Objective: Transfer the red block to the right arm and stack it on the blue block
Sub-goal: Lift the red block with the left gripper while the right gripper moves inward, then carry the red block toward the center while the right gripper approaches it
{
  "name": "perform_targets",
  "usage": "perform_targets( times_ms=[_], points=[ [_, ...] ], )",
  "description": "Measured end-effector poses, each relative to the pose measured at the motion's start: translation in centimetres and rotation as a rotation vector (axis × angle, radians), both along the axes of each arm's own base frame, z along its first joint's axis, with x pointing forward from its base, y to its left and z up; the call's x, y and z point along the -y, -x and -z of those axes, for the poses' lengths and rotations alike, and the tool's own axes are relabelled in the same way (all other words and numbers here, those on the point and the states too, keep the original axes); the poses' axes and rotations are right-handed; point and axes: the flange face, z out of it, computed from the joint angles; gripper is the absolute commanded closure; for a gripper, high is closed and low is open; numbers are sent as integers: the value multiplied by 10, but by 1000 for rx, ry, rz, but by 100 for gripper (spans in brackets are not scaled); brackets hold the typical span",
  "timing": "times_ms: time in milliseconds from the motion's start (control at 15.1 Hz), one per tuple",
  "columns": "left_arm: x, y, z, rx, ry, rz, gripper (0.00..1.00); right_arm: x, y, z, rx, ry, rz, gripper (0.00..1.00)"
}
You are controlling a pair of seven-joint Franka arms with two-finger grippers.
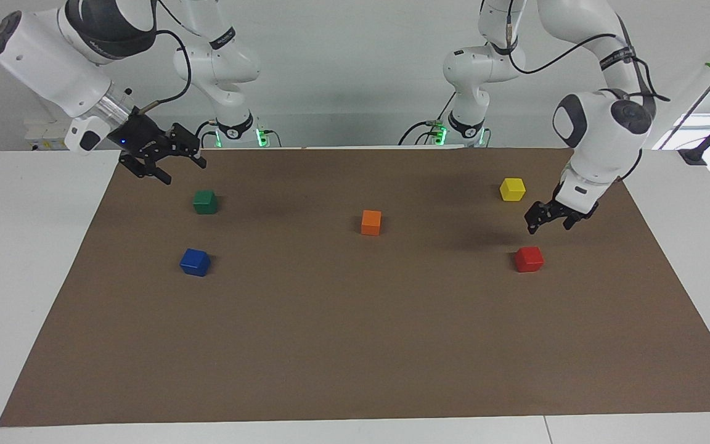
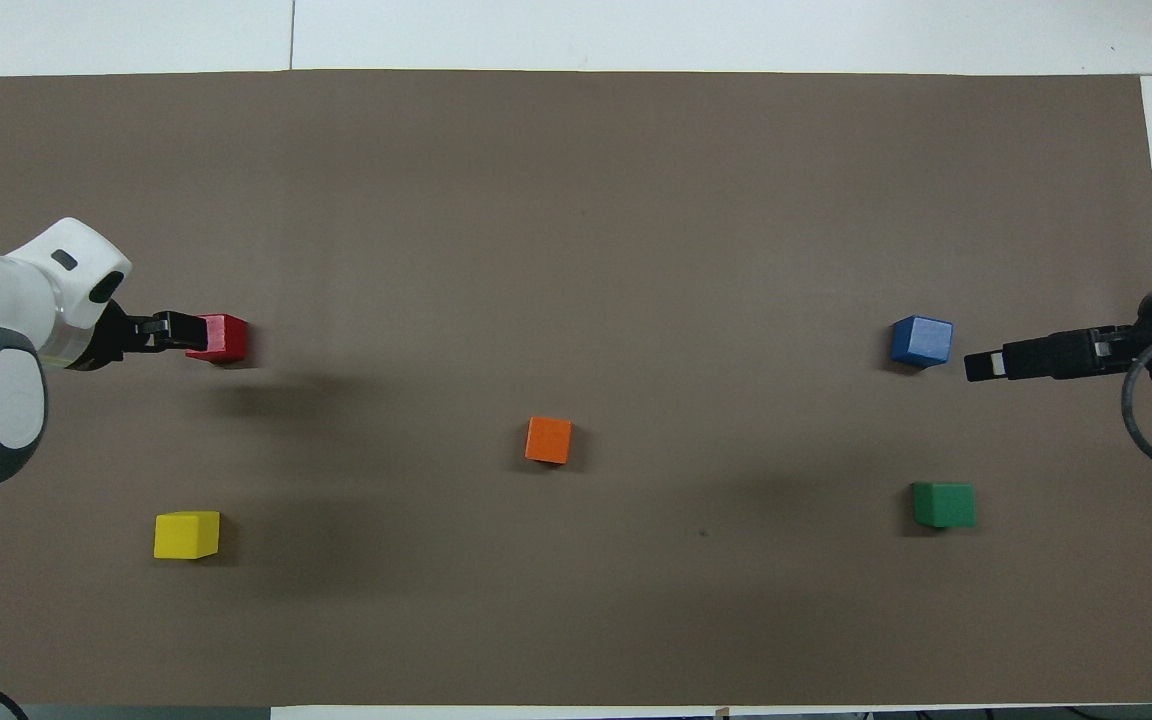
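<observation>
Facing view. I read the left gripper [image 1: 551, 223] raised over the brown mat [image 1: 355, 345], at the left arm's end of the table. Its fingers point down and stand apart, w/ nothing between them. It hangs over the mat between the yellow block [image 1: 512, 189] and the red block [image 1: 529, 259], just above the red one and clear of it. The red block sits flat on the mat, farther from the robots than the yellow block. I read the right gripper [image 1: 167, 163] up in the air at the right arm's end, over the mat, about as far from the robots as the blue block. Its blue light is lit. Fingers spread, empty. The blue block [image 1: 195, 262] rests on the mat, farther from the robots than the green block and well apart from the red block. The orange block [image 1: 371, 222] sits near mid-mat, between the two ends.

Overhead view. The left gripper [image 2: 176, 331] comes in from the left arm's end; its tip overlaps the edge of the red block [image 2: 220, 337], but per the facing view there is no contact. The yellow block [image 2: 186, 534] lies nearer to the robots than the red one. The right gripper [image 2: 996, 364] points at the blue block [image 2: 921, 340] and stops just beside it in this view, w/ a gap showing. The green block [image 2: 944, 504] lies nearer to the robots than the blue block. The orange block [image 2: 548, 440] is approx. central on the mat [image 2: 576, 200]. Nothing is stacked on the blue block.
</observation>
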Motion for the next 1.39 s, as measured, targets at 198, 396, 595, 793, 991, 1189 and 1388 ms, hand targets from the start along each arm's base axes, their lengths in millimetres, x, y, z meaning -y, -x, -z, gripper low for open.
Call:
perform_targets(
  times_ms=[198,396,595,793,991,1189,1388],
  points=[
    [0,-4,29,6,2,0,0,3,2,33,29,-222,8,0],
    [2,-9,43,23,4,3,0,0,2,65,36,-426,57,0],
    [8,-13,63,16,8,11,61,-18,4,83,29,-615,84,0],
    [8,-13,71,6,9,10,100,-36,10,95,17,-795,81,0],
    [9,-19,61,-2,18,-13,100,-65,18,103,0,-970,74,0],
    [22,-39,2,-70,95,-189,100,-107,25,107,-27,-1144,90,0],
    [75,-36,-80,-100,173,-387,100,-148,35,114,-54,-1277,96,0]
  ],
)
